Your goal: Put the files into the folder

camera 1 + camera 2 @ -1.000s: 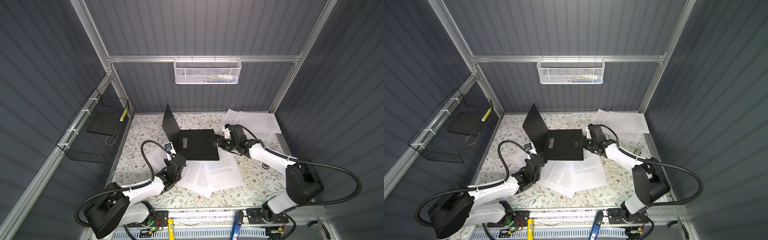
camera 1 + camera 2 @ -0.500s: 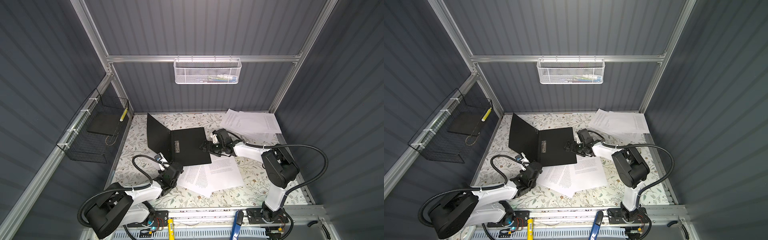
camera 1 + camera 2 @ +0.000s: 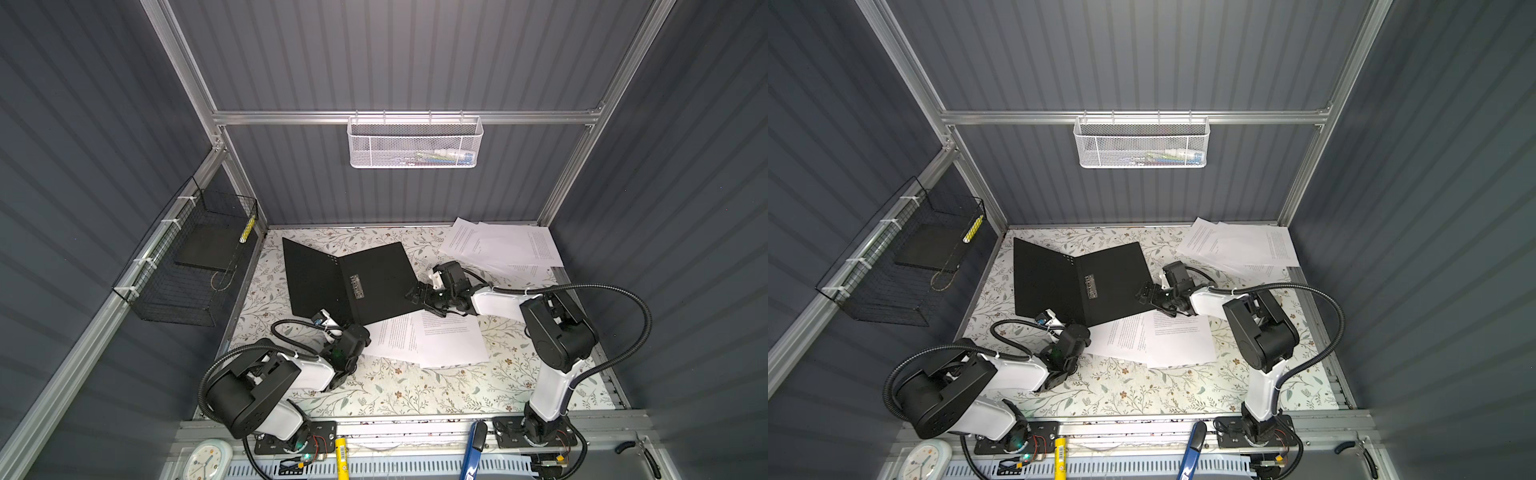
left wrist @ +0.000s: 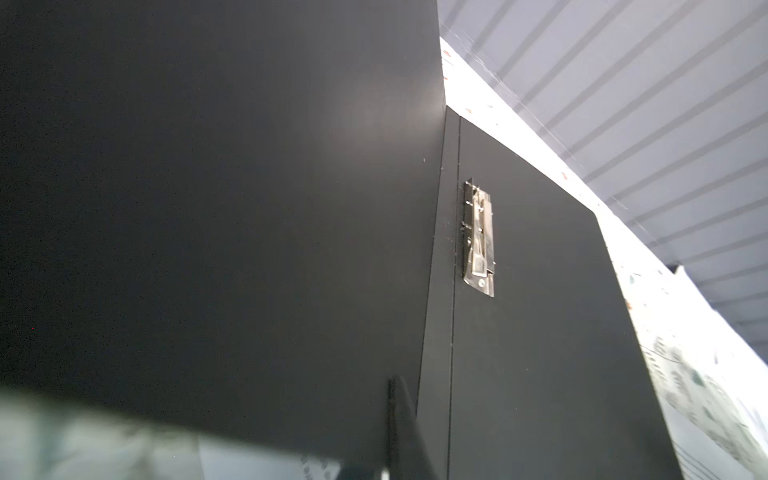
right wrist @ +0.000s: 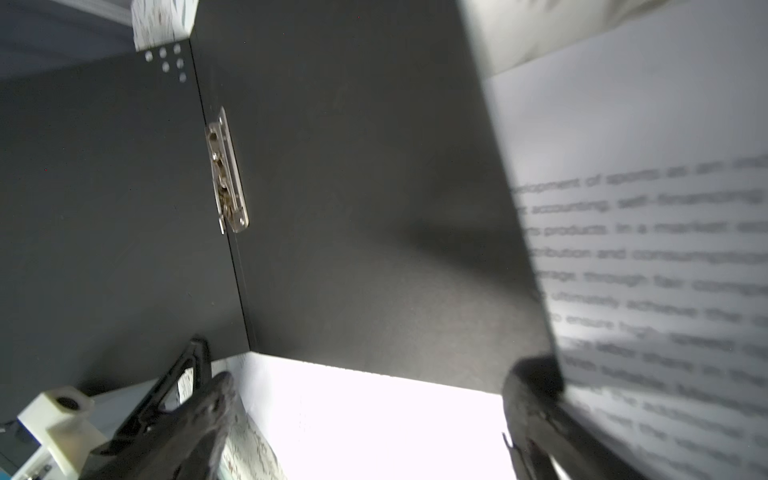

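— How do the arms sit?

— The left arm is folded low at the front, with the left gripper (image 3: pixel 341 325) at the near edge of the folder (image 3: pixel 353 282). The folder lies opened, black inside up, on the floral table (image 3: pixel 395 390). The right arm rises from its base, bends, and stretches its forearm low to the folder's right edge, where the right gripper (image 3: pixel 417 294) stands.

— And the grips?

— The left wrist view shows one thin finger (image 4: pixel 399 415) on the left cover beside the spine, the jaws closed on that cover's edge. The right wrist view shows two fingers (image 5: pixel 208 411) spread far apart and holding nothing, with the right cover's edge between them.

— Where are the files (image 3: pixel 428 340)?

— Both top views show two lots. Some lie near, their far edge under the folder; a far pile (image 3: pixel 503 247) sits in the back right corner. The right forearm lies between them. The right wrist view gives blurred print and the metal clip (image 5: pixel 226 174) close up.

— Around?

— A white mesh basket (image 3: pixel 415 143) hangs on the back rail, and a black wire basket (image 3: pixel 195 257) on the left wall.
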Robot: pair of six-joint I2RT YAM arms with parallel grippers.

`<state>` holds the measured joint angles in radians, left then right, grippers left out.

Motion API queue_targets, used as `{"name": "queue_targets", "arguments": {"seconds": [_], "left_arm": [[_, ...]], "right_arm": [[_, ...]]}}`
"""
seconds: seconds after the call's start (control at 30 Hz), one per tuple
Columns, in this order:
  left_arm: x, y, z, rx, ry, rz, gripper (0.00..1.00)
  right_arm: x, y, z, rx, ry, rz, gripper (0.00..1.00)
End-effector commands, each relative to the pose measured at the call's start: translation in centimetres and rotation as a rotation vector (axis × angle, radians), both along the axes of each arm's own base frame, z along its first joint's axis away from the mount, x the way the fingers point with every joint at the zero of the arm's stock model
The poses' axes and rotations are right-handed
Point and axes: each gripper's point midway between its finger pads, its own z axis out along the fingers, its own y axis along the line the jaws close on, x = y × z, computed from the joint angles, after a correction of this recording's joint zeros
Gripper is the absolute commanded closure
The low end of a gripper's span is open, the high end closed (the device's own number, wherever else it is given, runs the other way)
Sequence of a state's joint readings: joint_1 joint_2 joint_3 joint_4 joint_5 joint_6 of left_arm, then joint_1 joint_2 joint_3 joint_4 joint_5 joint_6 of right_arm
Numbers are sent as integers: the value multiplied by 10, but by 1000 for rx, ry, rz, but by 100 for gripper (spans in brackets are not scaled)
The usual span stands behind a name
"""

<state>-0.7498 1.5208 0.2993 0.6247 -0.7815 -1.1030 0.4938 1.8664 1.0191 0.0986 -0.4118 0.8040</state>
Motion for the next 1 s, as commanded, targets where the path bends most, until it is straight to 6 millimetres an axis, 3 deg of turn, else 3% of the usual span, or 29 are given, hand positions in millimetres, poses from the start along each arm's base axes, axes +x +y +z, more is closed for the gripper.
{"name": "queue_targets", "arguments": {"seconds": [0.0, 0.23, 0.33, 0.4, 0.67, 0.83, 0.97], "left_arm": [[-31, -26, -63, 114, 281, -256, 100], [-9, -81, -58, 106, 251, -361, 100], [3, -96, -53, 58, 233, -342, 100], [12, -101, -38, 27, 197, -317, 100], [22, -94, 57, -21, 63, -261, 100], [21, -99, 88, -92, 23, -323, 100], [7, -85, 102, -94, 22, -323, 100]], "right_arm": [[4, -20, -3, -10, 19, -31, 1], [32, -64, 1, -19, 17, -111, 1], [46, -80, 6, -28, -5, -133, 1], [52, -88, 9, -40, -11, -136, 1], [51, -91, 40, -46, -84, -115, 1], [35, -90, 54, -64, -116, -103, 1], [22, -90, 54, -55, -106, -94, 1]]}}
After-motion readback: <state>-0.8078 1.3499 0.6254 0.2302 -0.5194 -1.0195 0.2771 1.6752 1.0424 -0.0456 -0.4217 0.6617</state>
